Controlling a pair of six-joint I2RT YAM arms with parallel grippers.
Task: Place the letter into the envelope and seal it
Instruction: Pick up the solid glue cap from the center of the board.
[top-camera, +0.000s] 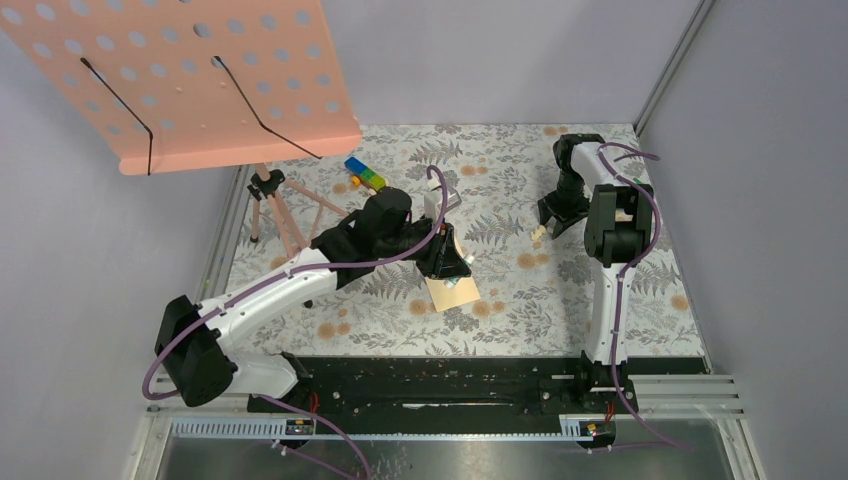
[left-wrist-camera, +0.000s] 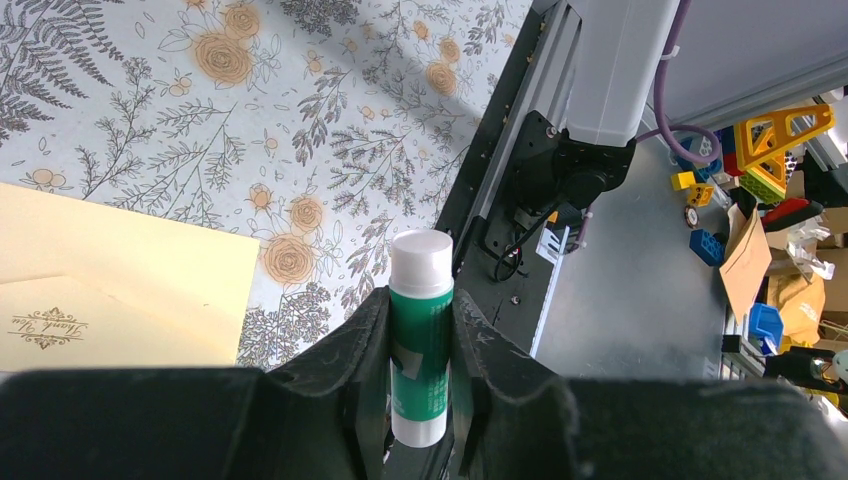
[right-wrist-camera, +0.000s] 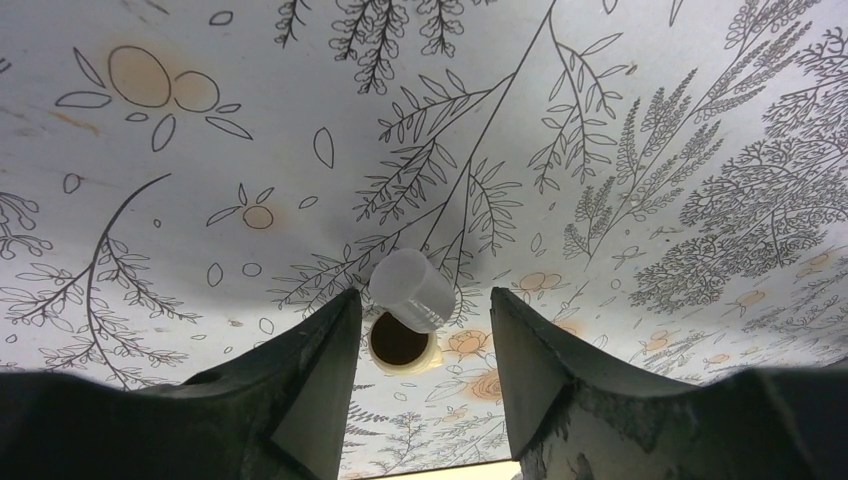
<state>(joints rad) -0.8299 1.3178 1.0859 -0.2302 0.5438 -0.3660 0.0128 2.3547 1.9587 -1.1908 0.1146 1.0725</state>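
The tan envelope (top-camera: 453, 291) lies flat mid-table, just below my left gripper (top-camera: 447, 262). In the left wrist view the envelope (left-wrist-camera: 130, 265) shows pale yellow, with a crease across it and a small printed emblem (left-wrist-camera: 48, 328). The letter does not show apart from it. My left gripper (left-wrist-camera: 420, 295) is shut on a green glue stick (left-wrist-camera: 421, 350) with a white end, held above the table beside the envelope. My right gripper (top-camera: 552, 222) is open at the back right. A small clear cap (right-wrist-camera: 412, 288) with a cream rim lies on the table between its fingers (right-wrist-camera: 320, 350), untouched.
A pink perforated board (top-camera: 190, 75) on a tripod (top-camera: 275, 205) overhangs the back left. Coloured blocks (top-camera: 365, 176) lie behind the left arm. A black rail (top-camera: 430, 382) runs along the near edge. Toys and boxes (left-wrist-camera: 770, 150) lie beyond the table.
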